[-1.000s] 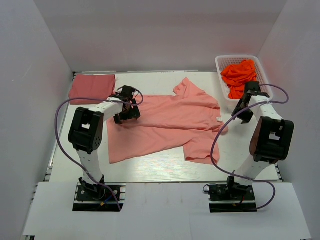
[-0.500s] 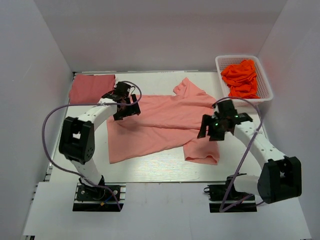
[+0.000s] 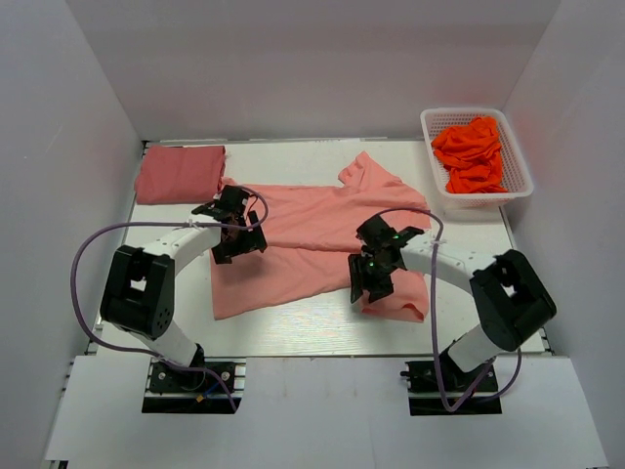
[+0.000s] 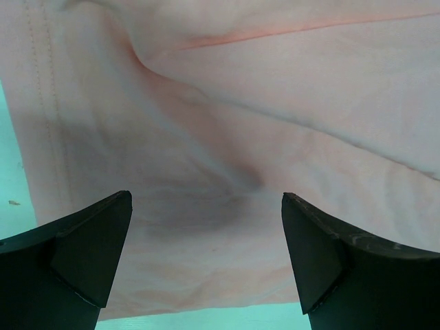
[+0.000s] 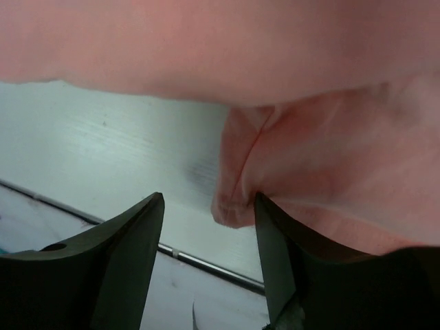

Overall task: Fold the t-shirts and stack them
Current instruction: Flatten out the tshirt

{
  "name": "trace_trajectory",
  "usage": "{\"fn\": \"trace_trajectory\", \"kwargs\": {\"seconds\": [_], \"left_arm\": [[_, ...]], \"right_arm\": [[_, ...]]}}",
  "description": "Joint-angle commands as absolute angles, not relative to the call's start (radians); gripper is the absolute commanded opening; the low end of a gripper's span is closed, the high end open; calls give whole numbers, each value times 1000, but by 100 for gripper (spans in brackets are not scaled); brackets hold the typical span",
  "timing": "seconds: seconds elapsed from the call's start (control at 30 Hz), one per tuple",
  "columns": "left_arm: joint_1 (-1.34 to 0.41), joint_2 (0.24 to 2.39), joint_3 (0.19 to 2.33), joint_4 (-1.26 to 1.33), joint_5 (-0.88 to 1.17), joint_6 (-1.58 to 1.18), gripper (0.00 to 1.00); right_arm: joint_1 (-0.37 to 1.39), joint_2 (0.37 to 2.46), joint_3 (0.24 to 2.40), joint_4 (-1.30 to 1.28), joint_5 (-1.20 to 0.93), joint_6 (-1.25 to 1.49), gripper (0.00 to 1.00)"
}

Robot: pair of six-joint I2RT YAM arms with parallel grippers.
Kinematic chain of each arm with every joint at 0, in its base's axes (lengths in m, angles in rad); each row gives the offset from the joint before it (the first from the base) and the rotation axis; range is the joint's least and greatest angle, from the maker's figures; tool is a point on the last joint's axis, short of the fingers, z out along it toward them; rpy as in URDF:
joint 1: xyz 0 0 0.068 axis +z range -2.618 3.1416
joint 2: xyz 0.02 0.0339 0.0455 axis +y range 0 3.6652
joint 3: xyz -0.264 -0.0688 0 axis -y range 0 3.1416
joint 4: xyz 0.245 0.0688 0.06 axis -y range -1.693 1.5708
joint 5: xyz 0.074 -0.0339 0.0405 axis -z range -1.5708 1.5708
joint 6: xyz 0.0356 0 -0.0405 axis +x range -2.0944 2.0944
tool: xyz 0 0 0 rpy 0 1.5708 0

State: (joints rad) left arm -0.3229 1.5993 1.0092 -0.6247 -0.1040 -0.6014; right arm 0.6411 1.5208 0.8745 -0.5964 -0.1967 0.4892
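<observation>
The left gripper [image 3: 234,227] points down with jaws spread wide, and the right gripper [image 3: 376,269] sits low, jaws parted.

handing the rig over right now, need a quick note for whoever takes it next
Grippers: left gripper is open, above the left part of the pink t-shirt, holding nothing. Right gripper has its jaws apart at the shirt's near right edge, with a rolled bit of cloth between them, not clamped.
Things: the pink t-shirt lies spread out mid-table, unfolded. The rose-red t-shirt lies folded at the far left corner. A white basket at far right holds orange cloth.
Done: rose-red t-shirt folded.
Left: fold the pink t-shirt and stack it on the rose-red one; the orange cloth may be more work.
</observation>
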Motion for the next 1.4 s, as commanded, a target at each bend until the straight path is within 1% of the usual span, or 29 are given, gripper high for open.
{"fn": "trace_trajectory", "kwargs": {"seconds": [0.0, 0.03, 0.07, 0.1, 0.13, 0.17, 0.33, 0.43, 0.47, 0.5, 0.53, 0.57, 0.63, 0.7, 0.73, 0.77, 0.8, 0.83, 0.87, 0.9, 0.93, 0.97, 1.03, 1.1, 1.13, 1.17, 1.2, 1.23, 1.37], "left_arm": [[-322, 1586, 1005, -600, -137, -620, 100], [-322, 1595, 1005, -600, -137, -620, 100], [-322, 1595, 1005, -600, -137, -620, 100], [-322, 1604, 1005, -591, -137, -620, 100], [-322, 1615, 1005, -578, -137, -620, 100], [-322, 1615, 1005, -578, -137, -620, 100], [-322, 1647, 1005, -568, -137, -620, 100], [-322, 1647, 996, -557, -137, -620, 100], [-322, 1638, 996, -557, -137, -620, 100], [-322, 1638, 986, -546, -137, -620, 100], [-322, 1638, 986, -546, -137, -620, 100], [-322, 1638, 986, -546, -137, -620, 100], [-322, 1638, 986, -546, -137, -620, 100], [-322, 1638, 986, -546, -137, -620, 100], [-322, 1638, 986, -546, -137, -620, 100], [-322, 1647, 986, -546, -137, -620, 100], [-322, 1647, 986, -546, -137, -620, 100], [-322, 1647, 986, -546, -137, -620, 100], [-322, 1658, 995, -546, -137, -620, 100], [-322, 1658, 996, -546, -137, -620, 100], [-322, 1658, 996, -546, -137, -620, 100], [-322, 1658, 1005, -546, -137, -620, 100], [-322, 1658, 1005, -555, -137, -620, 100], [-322, 1658, 1005, -555, -127, -620, 100], [-322, 1658, 1005, -555, -127, -620, 100], [-322, 1658, 1005, -555, -127, -620, 100], [-322, 1658, 1005, -555, -127, -620, 100], [-322, 1658, 1005, -555, -127, -620, 100], [-322, 1658, 1005, -555, -109, -620, 100]], "right_arm": [[684, 1557, 936, -627, -45, 560, 57], [684, 1559, 937, -632, -32, 572, 49], [687, 1559, 936, -640, -5, 577, 44], [690, 1548, 934, -640, -5, 586, 33], [698, 1546, 933, -635, -5, 597, 21], [701, 1543, 931, -634, -8, 601, 0], [738, 1563, 1006, -681, -8, 600, 0], [777, 1600, 1125, -799, 108, 609, 0], [788, 1609, 1185, -919, 183, 624, 0], [798, 1618, 1216, -958, 213, 632, 0], [811, 1656, 1295, -1041, 262, 640, 0], [831, 1676, 1313, -1114, 309, 682, 0], [870, 1725, 1327, -1149, 343, 702, 0], [913, 1759, 1310, -1077, 292, 700, 0], [920, 1767, 1304, -1048, 232, 677, 0], [931, 1781, 1299, -1014, 148, 663, 8], [954, 1776, 1290, -883, 102, 610, 17], [959, 1770, 1286, -836, 12, 585, 36], [962, 1726, 1264, -790, -99, 568, 45], [953, 1704, 1253, -675, -135, 545, 49], [950, 1680, 1241, -645, -176, 540, 53], [937, 1590, 1212, -609, -157, 535, 66], [916, 1530, 1189, -597, -85, 551, 76], [865, 1415, 1125, -604, -26, 575, 81], [794, 1372, 1089, -630, -5, 600, 81], [766, 1355, 1071, -650, 38, 627, 81], [743, 1339, 1049, -661, 46, 637, 78], [674, 1307, 982, -687, 57, 658, 76], [611, 1263, 868, -718, 54, 632, 65]]}}
